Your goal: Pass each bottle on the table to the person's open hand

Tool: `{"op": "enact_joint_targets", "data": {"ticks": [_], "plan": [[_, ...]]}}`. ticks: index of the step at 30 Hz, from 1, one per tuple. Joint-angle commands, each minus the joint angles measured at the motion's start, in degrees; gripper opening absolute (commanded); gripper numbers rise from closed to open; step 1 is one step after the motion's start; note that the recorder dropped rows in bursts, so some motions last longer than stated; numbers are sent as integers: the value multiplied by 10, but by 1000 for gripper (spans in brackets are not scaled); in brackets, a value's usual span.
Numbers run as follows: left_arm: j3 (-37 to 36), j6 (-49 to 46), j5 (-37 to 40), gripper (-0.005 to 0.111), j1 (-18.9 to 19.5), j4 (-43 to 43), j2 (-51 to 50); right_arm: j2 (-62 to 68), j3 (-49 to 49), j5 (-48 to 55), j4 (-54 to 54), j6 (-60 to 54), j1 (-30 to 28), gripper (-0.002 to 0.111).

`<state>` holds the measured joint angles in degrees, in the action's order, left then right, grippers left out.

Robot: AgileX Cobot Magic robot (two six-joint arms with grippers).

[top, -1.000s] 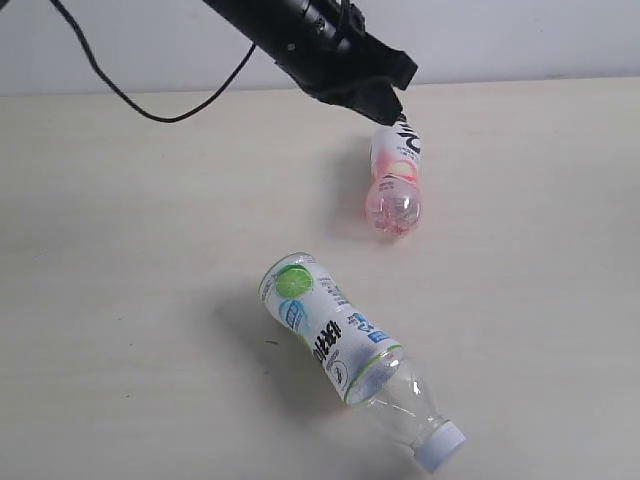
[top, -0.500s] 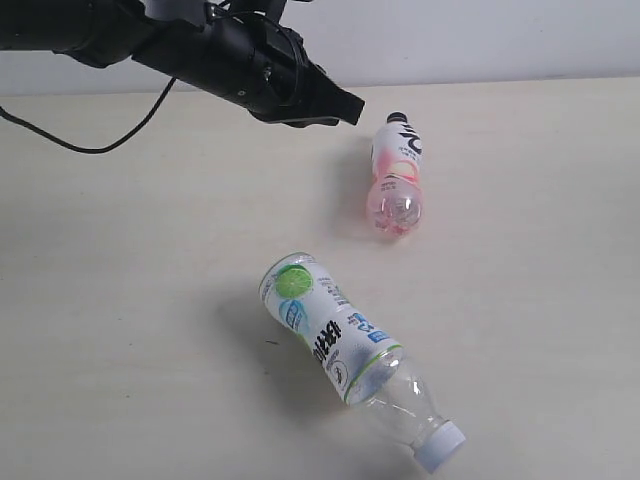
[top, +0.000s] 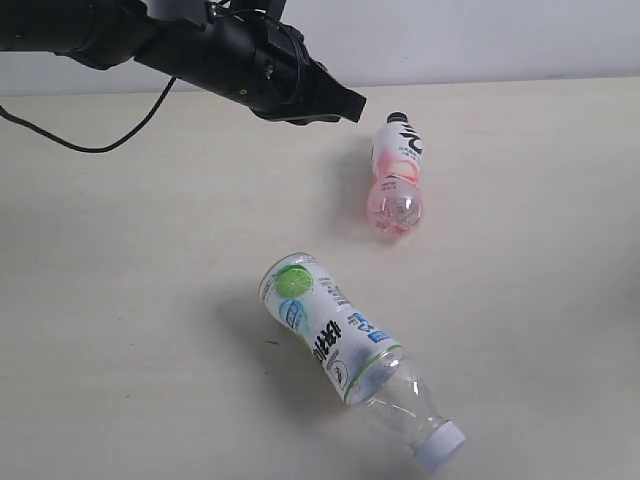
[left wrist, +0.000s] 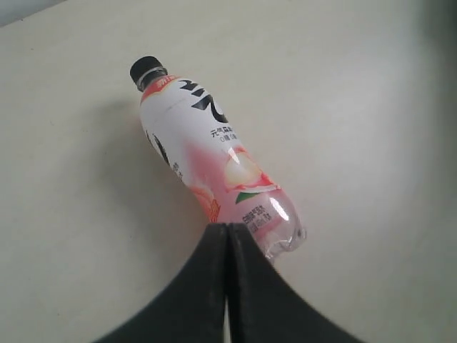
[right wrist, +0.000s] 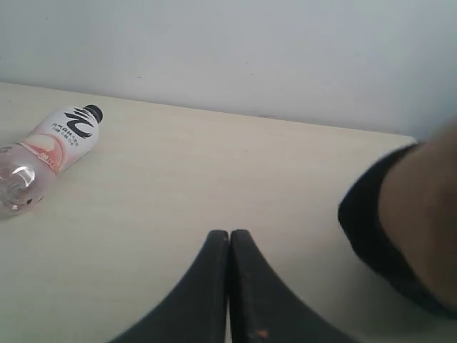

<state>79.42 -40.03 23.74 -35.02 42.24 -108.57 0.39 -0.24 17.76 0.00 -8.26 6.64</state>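
Observation:
Two bottles lie on their sides on the table. The pink bottle with a black cap lies near the far edge, and the lime-pictured bottle lies nearer, its white cap toward the front. My left gripper hovers shut and empty just left of the pink bottle's cap; in the left wrist view its tips overlap the pink bottle. The right gripper is shut and empty above bare table, far from the pink bottle. A blurred bit of the person's hand with a dark cuff shows; I cannot tell if the palm is open.
A black cable trails over the table's far left from the left arm. A pale wall rises behind the table's far edge.
The left arm swung left, off the pink bottle's cap end, then held still. Both bottles stay where they were.

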Motion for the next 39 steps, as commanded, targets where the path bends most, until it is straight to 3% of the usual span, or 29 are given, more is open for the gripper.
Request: {"op": "enact_joint_targets", "data": {"ticks": [1,39], "plan": [[-3,-1,-8,0,1,8,1,-4,2,-3,0,0,1,0],[-3,-2,-3,0,1,21,1,-4,2,-3,0,0,1,0]]}}
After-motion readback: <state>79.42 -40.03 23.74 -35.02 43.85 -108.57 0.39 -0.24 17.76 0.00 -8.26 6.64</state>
